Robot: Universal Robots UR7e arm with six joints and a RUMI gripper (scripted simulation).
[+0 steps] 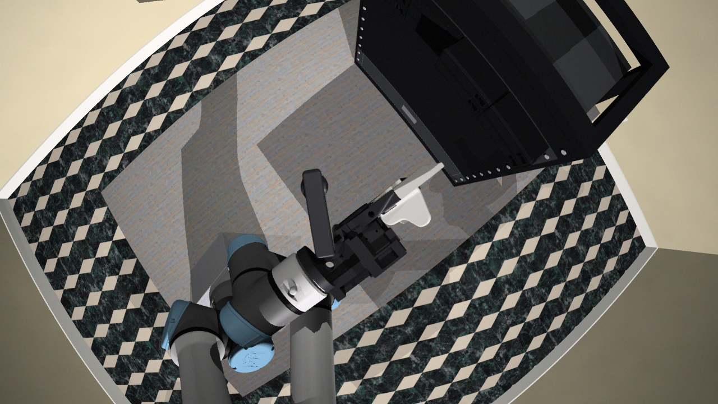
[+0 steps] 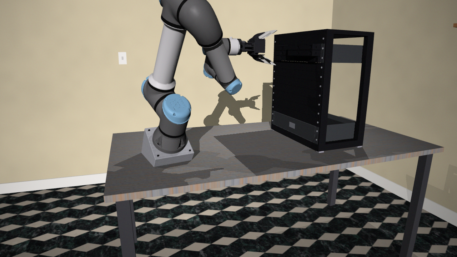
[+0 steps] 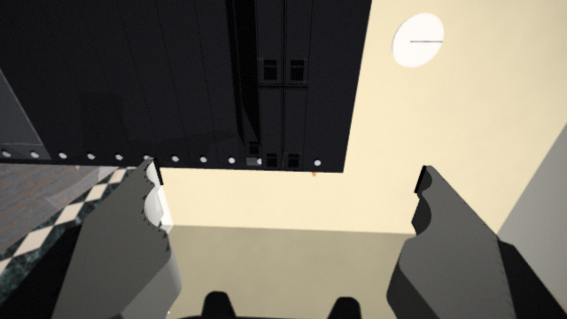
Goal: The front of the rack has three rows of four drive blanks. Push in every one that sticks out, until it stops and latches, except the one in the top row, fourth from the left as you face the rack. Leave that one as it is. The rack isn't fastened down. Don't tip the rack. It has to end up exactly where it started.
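Observation:
The black rack (image 1: 401, 75) (image 2: 295, 92) (image 3: 133, 66) stands upright on the table. Its drive blanks sit high on the front. In the wrist view the rack's top points right. The top-row fourth blank (image 3: 296, 120) lies at the rack's right edge, beside the middle-row fourth blank (image 3: 271, 120); their faces look about level. The bottom row lies in a dark band, with one small latch (image 3: 253, 147) showing. How far each blank sticks out is too dark to tell. My gripper (image 1: 434, 193) (image 2: 275, 48) (image 3: 287, 163) is open and empty, its fingers one above the other, just in front of the rack's upper right part.
A grey panel with a pale label (image 1: 409, 114) (image 2: 292, 125) spans the rack's base. The rack stands on the wooden table (image 1: 281, 90) (image 2: 204, 150). The table's near edge (image 2: 223, 183) runs beside the rack's right side. The arm's base (image 2: 174, 158) stands at the other end.

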